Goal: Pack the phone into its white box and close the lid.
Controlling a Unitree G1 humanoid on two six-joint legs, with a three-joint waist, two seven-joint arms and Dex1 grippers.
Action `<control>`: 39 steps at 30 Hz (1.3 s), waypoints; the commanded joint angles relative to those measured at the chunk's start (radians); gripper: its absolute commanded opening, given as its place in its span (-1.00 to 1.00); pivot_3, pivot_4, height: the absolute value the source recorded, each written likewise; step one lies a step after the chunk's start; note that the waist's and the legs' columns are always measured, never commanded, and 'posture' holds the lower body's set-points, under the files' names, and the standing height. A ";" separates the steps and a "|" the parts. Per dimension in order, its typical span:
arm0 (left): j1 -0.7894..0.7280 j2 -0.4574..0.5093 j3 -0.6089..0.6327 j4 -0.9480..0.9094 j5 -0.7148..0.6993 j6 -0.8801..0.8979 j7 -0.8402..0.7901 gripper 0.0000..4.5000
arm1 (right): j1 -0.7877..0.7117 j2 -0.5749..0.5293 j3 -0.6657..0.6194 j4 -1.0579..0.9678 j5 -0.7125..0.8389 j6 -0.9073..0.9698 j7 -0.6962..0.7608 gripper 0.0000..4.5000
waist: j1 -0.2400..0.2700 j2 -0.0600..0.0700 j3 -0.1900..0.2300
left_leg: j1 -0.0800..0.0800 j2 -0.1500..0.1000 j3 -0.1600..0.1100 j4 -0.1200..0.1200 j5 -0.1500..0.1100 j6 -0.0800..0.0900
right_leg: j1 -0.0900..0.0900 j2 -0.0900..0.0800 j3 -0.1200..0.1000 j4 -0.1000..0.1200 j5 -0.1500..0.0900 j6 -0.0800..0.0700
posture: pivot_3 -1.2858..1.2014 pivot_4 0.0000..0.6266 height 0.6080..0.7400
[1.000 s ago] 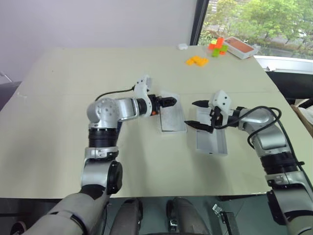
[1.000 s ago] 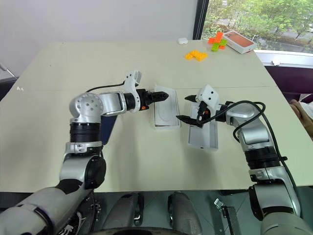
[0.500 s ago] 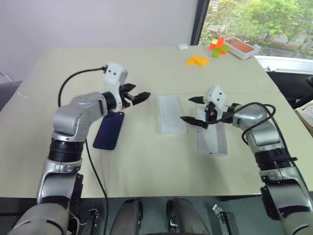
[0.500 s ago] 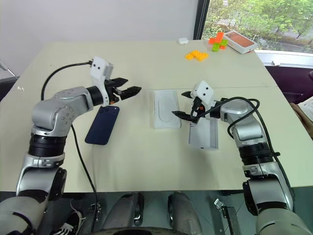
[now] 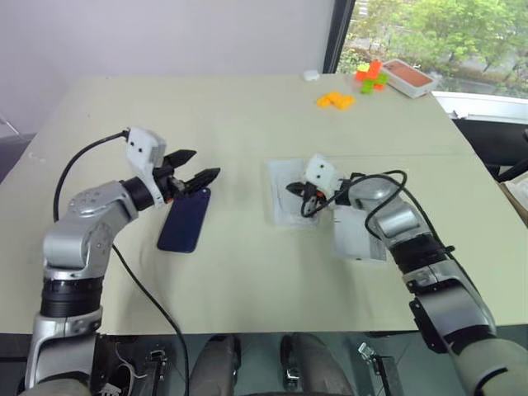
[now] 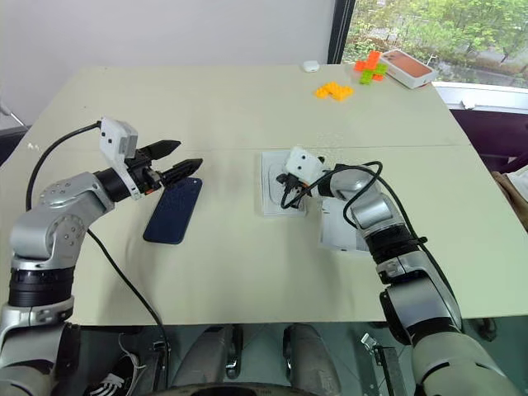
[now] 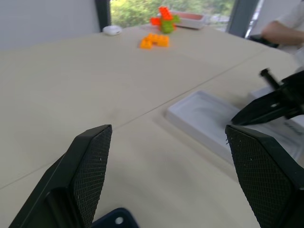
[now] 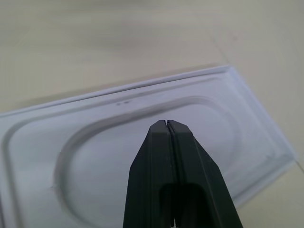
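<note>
The phone, dark navy, lies flat on the table left of centre. My left gripper hovers open and empty just past the phone's far end; its wrist view catches a phone corner. A white shallow box half with an oval recess lies at the centre. My right gripper is shut and empty, its tip over that recess. Right of the box half, partly under my right arm, lies a shallow white walled cardboard piece. Whether it is the white box or the lid I cannot tell.
At the far right of the table are orange blocks, orange and green blocks, an orange-topped box and a small white object. A window runs behind them. Bare tabletop lies in front of the phone and box half.
My left arm swung left away from the box half, baring the phone, and stayed open. My right gripper moved left from the walled piece to over the box half and closed.
</note>
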 commanded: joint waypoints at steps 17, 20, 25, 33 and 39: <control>-0.006 0.002 0.006 -0.037 0.035 -0.058 0.019 0.79 | -0.009 0.009 -0.050 -0.089 0.027 0.108 0.039 -0.97 | -0.001 0.000 0.000 | 0.001 0.000 0.000 0.001 0.000 0.000 | 0.000 0.001 0.000 0.002 0.000 0.000 | 0.03 -0.52 1.00; 0.010 0.026 0.024 -0.040 0.025 -0.073 -0.012 0.79 | -0.048 0.002 -0.146 -0.128 0.176 0.285 0.119 -0.73 | 0.000 0.000 0.000 | 0.001 0.000 0.000 0.001 0.000 0.000 | 0.000 0.001 0.000 0.002 0.000 0.000 | 0.03 -0.52 1.00; 0.054 0.053 0.028 -0.053 0.021 -0.108 -0.064 0.79 | -0.032 -0.071 -0.130 -0.244 0.250 0.442 0.239 0.34 | 0.000 0.000 0.000 | 0.001 0.001 0.000 0.000 0.000 0.000 | 0.000 0.001 0.000 0.002 0.000 0.000 | 0.03 -0.52 1.00; 0.105 0.075 0.028 -0.056 0.027 -0.134 -0.095 0.79 | 0.041 -0.146 -0.013 -0.371 0.210 0.458 0.304 0.98 | -0.001 0.000 0.000 | 0.001 0.001 0.000 0.000 0.000 0.000 | 0.000 0.001 0.000 0.002 0.000 -0.001 | 0.03 -0.52 1.00; 0.107 0.075 0.026 -0.051 0.039 -0.153 -0.076 0.79 | 0.053 -0.129 0.036 -0.370 0.169 0.435 0.263 0.98 | -0.001 0.000 0.000 | 0.001 0.001 0.000 0.001 0.000 0.000 | 0.000 0.001 0.000 0.002 0.000 -0.001 | 0.03 -0.52 1.00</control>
